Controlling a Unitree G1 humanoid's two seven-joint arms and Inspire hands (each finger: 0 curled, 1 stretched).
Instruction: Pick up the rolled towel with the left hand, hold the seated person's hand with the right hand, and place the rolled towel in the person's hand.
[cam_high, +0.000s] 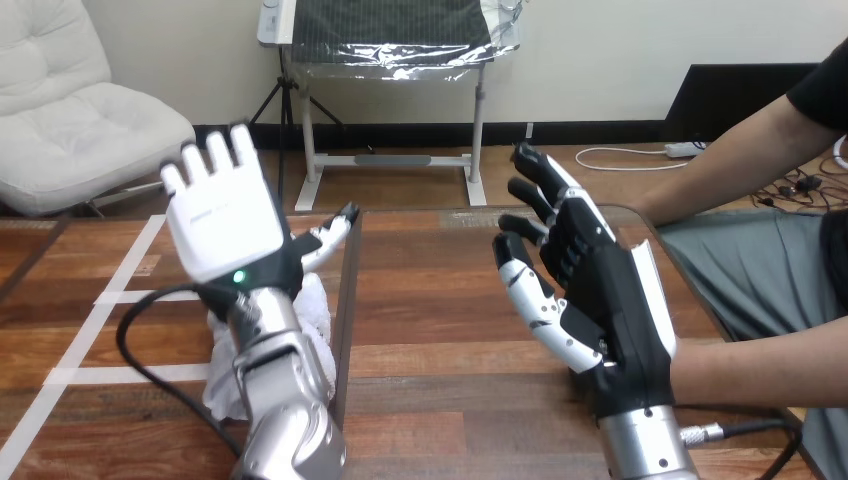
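The white rolled towel (318, 308) lies on the wooden table (440, 330) at the left, mostly hidden behind my left forearm. My left hand (222, 225) is raised above it with its back toward the camera, fingers straight and open, holding nothing. My right hand (590, 285) stands upright at the right, palm facing left, fingers relaxed and open. One arm of the person (730, 160) reaches in from the upper right, and a second forearm (760, 365) comes in low at the right. Both run behind my right hand, and I cannot tell whether they touch it.
A dark upright edge (346, 300) runs front to back just right of the towel. White tape lines (120, 296) mark the table's left part. The person's lap (750, 270) is beyond the table's right edge.
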